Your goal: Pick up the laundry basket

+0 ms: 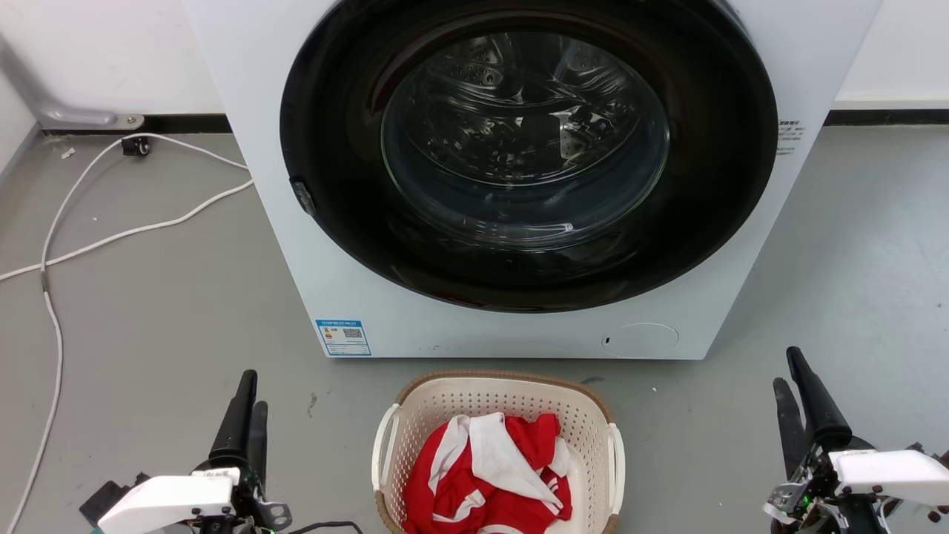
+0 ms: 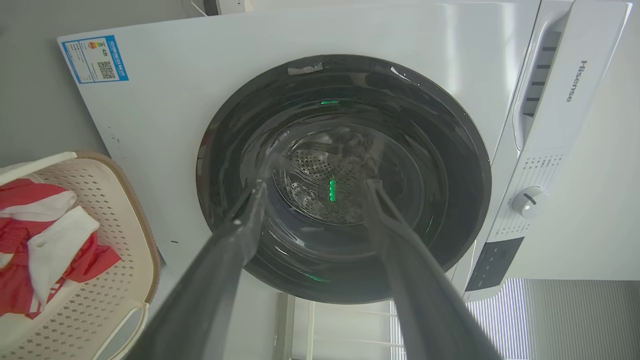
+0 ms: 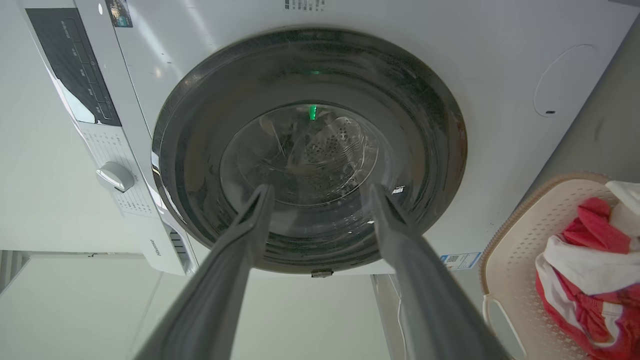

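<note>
Head view: the laundry basket (image 1: pixel 445 404) sits on the grey floor (image 1: pixel 148 334) just in front of the white washer (image 1: pixel 356 297). It is at the bottom middle of the picture, between the two claws and apart from both. A red and white garment (image 1: pixel 489 475) lies crumpled inside it. The left claw (image 1: pixel 254 391) stands at the lower left and the right claw (image 1: pixel 786 368) at the lower right, both pointing toward the washer. The left wrist view and right wrist view each show that claw's two dark fingers (image 2: pixel 240 235) spread apart with nothing held between them, framing the washer's round dark door (image 2: pixel 345 100), which is shut. A white cable (image 1: pixel 111 237) trails over the floor left of the washer.
</note>
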Controlling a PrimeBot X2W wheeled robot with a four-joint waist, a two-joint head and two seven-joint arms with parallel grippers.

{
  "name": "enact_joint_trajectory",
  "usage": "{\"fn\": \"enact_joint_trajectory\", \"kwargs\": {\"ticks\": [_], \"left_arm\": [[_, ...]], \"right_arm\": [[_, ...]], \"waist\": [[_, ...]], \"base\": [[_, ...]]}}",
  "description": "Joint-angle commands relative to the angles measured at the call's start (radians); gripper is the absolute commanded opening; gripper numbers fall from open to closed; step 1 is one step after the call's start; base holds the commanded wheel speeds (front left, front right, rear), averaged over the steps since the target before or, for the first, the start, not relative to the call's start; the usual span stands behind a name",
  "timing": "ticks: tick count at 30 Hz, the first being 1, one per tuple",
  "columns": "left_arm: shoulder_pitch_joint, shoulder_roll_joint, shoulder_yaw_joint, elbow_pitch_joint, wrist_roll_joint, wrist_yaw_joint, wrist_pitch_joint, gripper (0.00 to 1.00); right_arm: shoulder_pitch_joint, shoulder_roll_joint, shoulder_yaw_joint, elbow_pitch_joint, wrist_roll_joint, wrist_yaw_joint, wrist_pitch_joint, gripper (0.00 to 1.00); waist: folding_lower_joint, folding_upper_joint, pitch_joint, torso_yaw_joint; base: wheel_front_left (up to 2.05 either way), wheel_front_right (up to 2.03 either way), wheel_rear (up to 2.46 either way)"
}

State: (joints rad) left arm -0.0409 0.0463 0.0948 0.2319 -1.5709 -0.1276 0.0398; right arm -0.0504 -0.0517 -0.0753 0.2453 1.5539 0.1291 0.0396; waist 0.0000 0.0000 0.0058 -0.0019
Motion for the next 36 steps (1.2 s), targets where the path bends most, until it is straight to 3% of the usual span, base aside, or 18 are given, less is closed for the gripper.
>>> {"fn": "enact_joint_trajectory", "kwargs": {"ticks": [1, 6, 20, 36], "left_arm": [[-0.003, 0.004, 0.010, -0.022, 0.024, -0.001, -0.012, 1.00], [-0.002, 0.004, 0.043, -0.026, 0.091, -0.001, -0.034, 1.00], [-0.007, 0.004, 0.099, -0.118, 0.299, -0.002, -0.088, 1.00], [0.022, 0.004, 0.035, -0.297, 0.743, 0.022, -0.141, 1.00]], "right_arm": [[-0.012, -0.003, -0.004, -0.024, -0.030, 0.002, -0.012, 1.00], [-0.016, -0.002, -0.017, -0.038, -0.107, 0.002, -0.034, 1.00], [-0.034, -0.002, -0.018, -0.152, -0.457, 0.002, -0.088, 1.00], [-0.025, -0.001, 0.033, -0.284, -0.854, 0.002, -0.141, 1.00]], "waist": [[0.0000, 0.0000, 0.001, 0.000], [0.0000, 0.0000, 0.002, 0.000], [0.0000, 0.0000, 0.009, 0.000], [0.0000, 0.0000, 0.015, -0.002]], "base": [[0.00, 0.00, 0.00], [0.00, 0.00, 0.00], [0.00, 0.00, 0.00], [0.00, 0.00, 0.00]]}}
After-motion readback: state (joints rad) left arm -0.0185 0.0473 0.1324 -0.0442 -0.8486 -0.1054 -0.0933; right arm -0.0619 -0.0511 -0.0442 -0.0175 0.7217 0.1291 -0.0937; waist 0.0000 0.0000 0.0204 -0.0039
